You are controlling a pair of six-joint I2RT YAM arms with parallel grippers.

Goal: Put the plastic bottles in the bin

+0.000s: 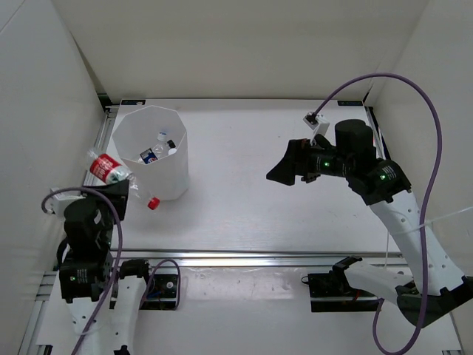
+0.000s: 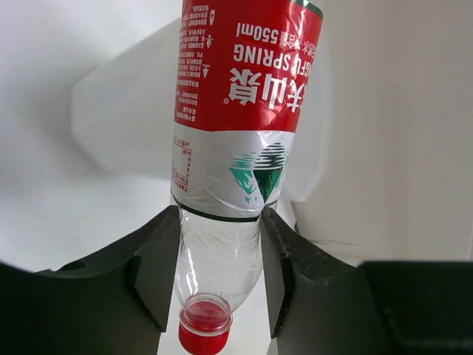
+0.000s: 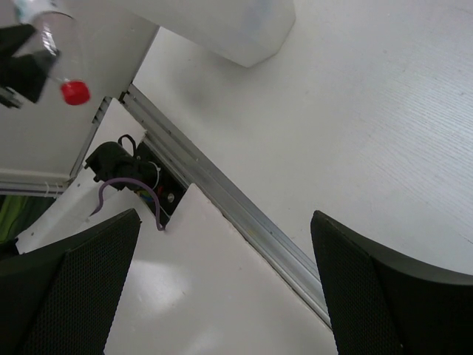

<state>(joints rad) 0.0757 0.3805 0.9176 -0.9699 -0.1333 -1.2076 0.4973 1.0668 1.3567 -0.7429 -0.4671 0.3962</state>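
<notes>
A clear plastic bottle with a red label (image 2: 247, 81) and a red cap (image 2: 204, 325) is clamped at its clear neck end by my left gripper (image 2: 219, 248), which is shut on it. From above, this bottle (image 1: 109, 169) lies tilted beside the left wall of the white faceted bin (image 1: 174, 184), cap (image 1: 153, 203) toward the front, with my left gripper (image 1: 127, 190) at it. Two small bottles (image 1: 151, 154) (image 1: 167, 140) lie inside the bin. My right gripper (image 1: 283, 173) hangs open and empty over the table, well right of the bin.
The bin (image 2: 111, 122) stands just behind the held bottle. White walls close in on the left, back and right. A metal rail (image 3: 222, 196) runs along the table's front edge, with the arm bases and cables in front of it.
</notes>
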